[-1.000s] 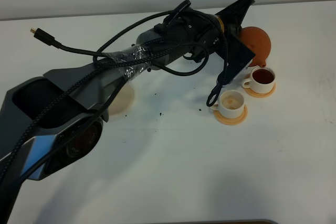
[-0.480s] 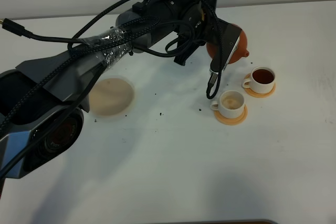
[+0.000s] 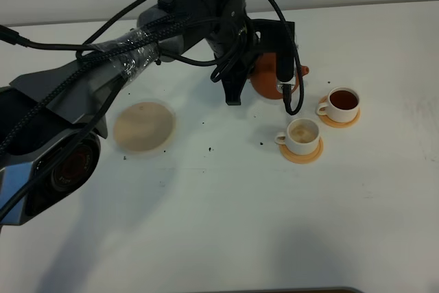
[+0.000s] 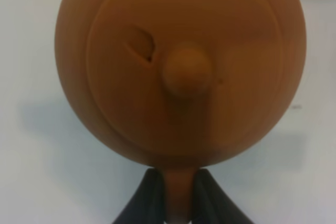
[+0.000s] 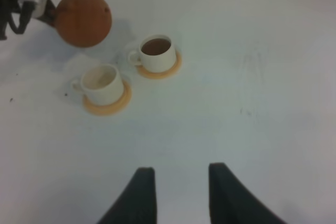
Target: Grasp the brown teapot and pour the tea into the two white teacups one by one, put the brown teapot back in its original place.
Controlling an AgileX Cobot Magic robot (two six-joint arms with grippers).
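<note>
The brown teapot [image 3: 266, 81] is held upright just left of the two white teacups, its spout toward them. My left gripper [image 4: 178, 199] is shut on its loop handle, and the knobbed lid [image 4: 187, 71] sits in place. The far teacup [image 3: 341, 102] holds dark tea. The near teacup [image 3: 302, 133] shows only a pale inside. Each stands on an orange coaster [image 3: 302, 154]. The cream saucer [image 3: 144, 127], the original place, lies bare at the left. My right gripper [image 5: 181, 192] hovers open over bare table in front of the teacups [image 5: 156, 53] [image 5: 100, 84].
The left arm and its black cables [image 3: 171, 32] stretch across the back of the white table [image 3: 219, 224]. Small dark specks [image 3: 263, 143] lie scattered between the saucer and the cups.
The left arm swung the teapot leftward, away from over the far teacup, and turned it from tipped to upright. The saucer, hidden by the arm before, now shows fully.
</note>
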